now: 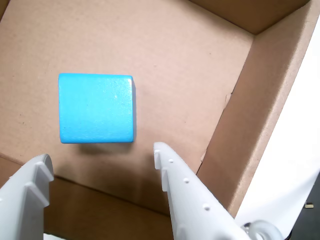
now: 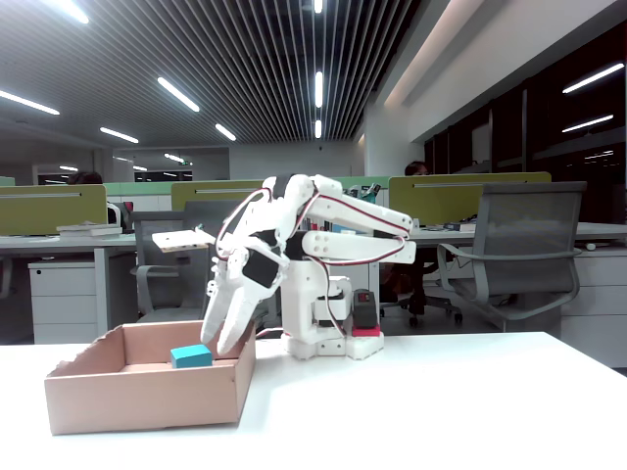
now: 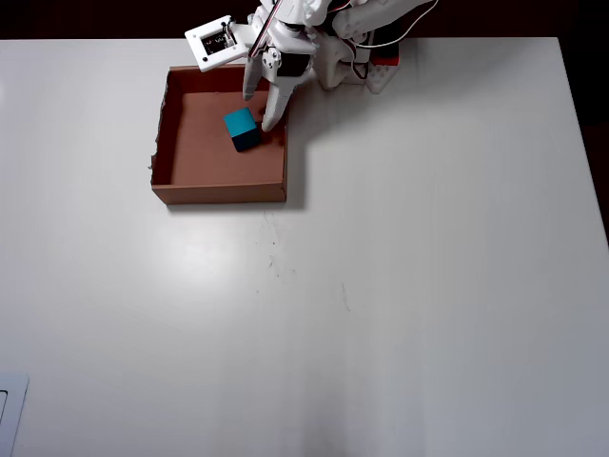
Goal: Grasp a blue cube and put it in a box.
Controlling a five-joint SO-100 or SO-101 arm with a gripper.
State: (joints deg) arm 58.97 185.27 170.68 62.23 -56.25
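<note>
One blue cube point(image 1: 96, 108) on box point(image 1: 190, 75) floor, tool point(image 1: 100, 162) spread open beside it, empty

Wrist view: the blue cube point(image 1: 96, 108) lies left of centre on the floor of the box point(image 1: 240, 115); the pincer point(image 1: 102, 160), jaws apart, frames the lower edge, clear of the cube.

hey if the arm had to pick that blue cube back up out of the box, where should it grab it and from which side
Probably from straight above, closing on two opposite flat side faces of the blue cube. It lies flat on the floor of the box, whose walls block a sideways approach. The open gripper already hangs just beside it, with bare floor around the cube for the fingers.
</note>
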